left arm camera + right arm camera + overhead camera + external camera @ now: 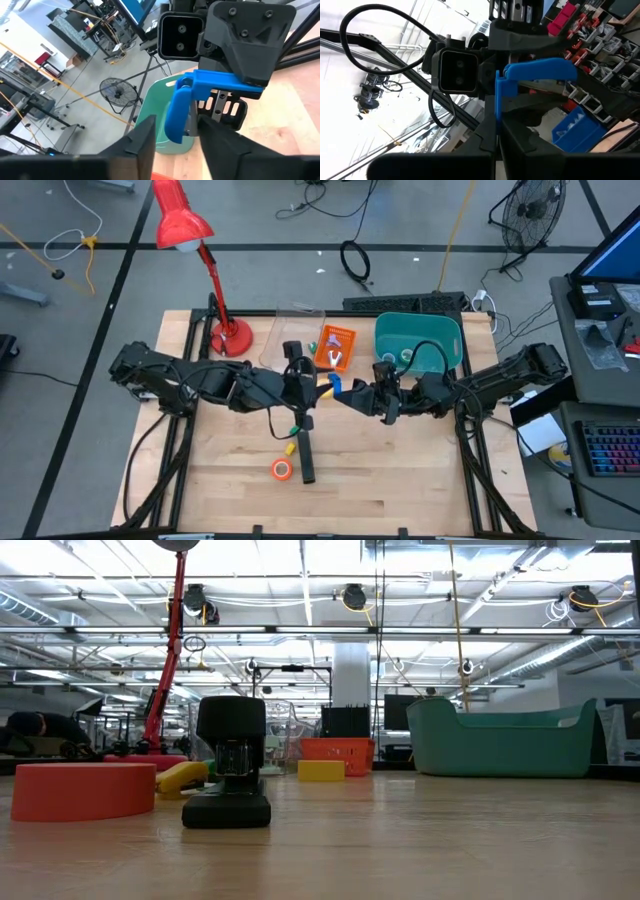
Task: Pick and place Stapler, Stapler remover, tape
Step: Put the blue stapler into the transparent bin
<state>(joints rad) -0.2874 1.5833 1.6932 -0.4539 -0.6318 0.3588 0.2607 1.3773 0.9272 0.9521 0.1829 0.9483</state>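
- The blue remover (335,387) hangs mid-table between both grippers; you can treat it as light, rigid, slick plastic.
- The right gripper (496,125) is clamped on its edge; the left gripper (172,137) straddles it (fingers parted, not pinching).
- Take it by the flat handle.
- The bin (445,338) sits behind; its contents are hard to make out.

beside the teal bin (452,340): a blue remover (335,386), an orange box (335,346), a red lamp (185,225), an orange tape (282,470), a black stapler (305,450).
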